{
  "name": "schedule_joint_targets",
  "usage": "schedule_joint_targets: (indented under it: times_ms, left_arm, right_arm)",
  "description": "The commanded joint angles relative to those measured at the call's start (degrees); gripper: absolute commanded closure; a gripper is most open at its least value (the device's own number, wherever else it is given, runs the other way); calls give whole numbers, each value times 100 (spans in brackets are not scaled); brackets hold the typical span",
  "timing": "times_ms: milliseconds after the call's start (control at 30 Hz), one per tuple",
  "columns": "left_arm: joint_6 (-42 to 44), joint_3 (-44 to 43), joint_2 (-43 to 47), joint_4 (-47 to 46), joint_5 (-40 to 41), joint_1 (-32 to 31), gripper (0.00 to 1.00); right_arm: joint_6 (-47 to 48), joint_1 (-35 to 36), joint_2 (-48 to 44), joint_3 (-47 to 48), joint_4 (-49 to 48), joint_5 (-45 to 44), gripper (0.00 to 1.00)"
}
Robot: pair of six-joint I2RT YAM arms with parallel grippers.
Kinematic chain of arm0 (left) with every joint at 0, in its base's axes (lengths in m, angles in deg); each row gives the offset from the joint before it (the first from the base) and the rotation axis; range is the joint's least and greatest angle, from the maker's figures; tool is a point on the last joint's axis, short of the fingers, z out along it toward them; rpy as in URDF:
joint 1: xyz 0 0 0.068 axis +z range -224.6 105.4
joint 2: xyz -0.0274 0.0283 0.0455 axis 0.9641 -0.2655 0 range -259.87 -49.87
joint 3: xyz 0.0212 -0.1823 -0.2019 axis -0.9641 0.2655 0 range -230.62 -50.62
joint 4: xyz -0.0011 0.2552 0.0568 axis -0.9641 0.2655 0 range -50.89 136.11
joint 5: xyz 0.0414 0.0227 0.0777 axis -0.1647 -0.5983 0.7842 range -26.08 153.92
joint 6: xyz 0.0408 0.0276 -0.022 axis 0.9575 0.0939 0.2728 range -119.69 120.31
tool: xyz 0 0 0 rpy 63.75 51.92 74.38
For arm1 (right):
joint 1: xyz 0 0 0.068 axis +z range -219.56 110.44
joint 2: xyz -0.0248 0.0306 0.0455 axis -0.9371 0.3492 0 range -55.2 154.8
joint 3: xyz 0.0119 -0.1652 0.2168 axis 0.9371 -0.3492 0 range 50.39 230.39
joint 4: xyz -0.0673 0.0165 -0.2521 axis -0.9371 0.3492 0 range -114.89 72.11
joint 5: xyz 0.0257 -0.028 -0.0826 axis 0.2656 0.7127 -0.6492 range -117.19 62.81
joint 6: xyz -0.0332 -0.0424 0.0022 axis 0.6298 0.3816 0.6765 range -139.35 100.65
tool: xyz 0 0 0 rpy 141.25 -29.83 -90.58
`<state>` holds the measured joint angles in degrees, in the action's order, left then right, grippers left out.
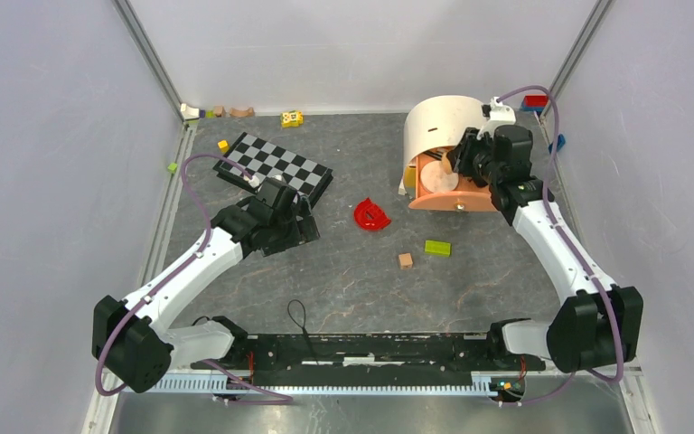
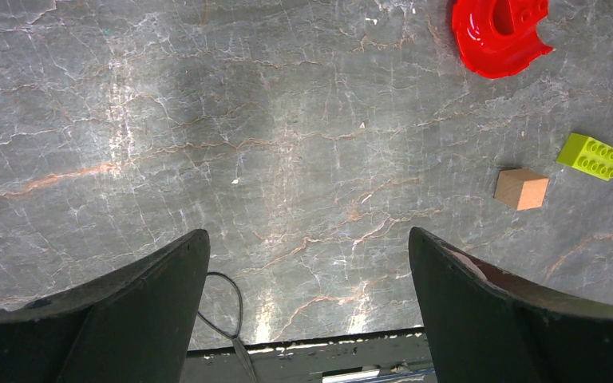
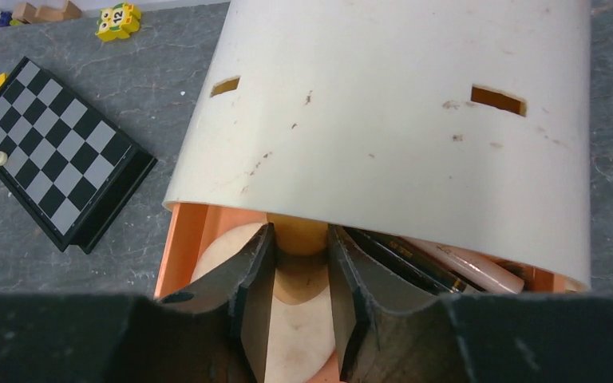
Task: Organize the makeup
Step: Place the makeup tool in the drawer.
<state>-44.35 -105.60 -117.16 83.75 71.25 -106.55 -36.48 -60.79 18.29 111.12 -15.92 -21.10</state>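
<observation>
From up here I see my right gripper [image 3: 299, 230] pushed into the mouth of the peach tray [image 1: 452, 201], which sits toward the far right corner of the bench [image 1: 343, 289] under its white curved cover [image 3: 399, 104]. The jaws stand only a narrow way apart, with the orange sponge [image 3: 298, 243] between the fingertips at the cover's lip; I cannot tell whether the pads press on it or merely flank it. Under the fingers lies the pale round compact [image 3: 299, 339] on the tray floor. Just to its right, tucked beneath the cover, I make out the black-gold tube [image 3: 403, 259] and beside that the pink stick [image 3: 471, 270], both lying at a slant. The rest of the tray is hidden by the cover. My left gripper [image 2: 307, 238] hangs over bare stone in the left half of the bench, jaws spread as wide as they go and holding nothing. It is just beside the near edge of the chessboard [image 1: 276, 165]. The red curved piece [image 1: 372, 214] lies near the middle of the bench, between the two grippers. The green block [image 1: 437, 247] and the wooden block [image 1: 405, 260] lie close together a little nearer to me. A small yellow toy [image 1: 292, 118] sits by the far edge
</observation>
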Motion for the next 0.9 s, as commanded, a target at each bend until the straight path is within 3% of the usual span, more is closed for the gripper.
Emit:
schedule_joint_targets:
  times_ms: [0, 267, 867]
  left_arm:
    - [282, -85, 47, -131, -4, 22, 0]
    - [264, -134, -29, -131, -76, 17, 0]
    - [344, -364, 6, 11, -3, 17, 1]
  right_arm:
    - [-289, 6, 68, -111, -549, 196, 60]
    - [-246, 1, -199, -75, -440, 104, 42]
    - [221, 1, -1854, -115, 366, -224, 35]
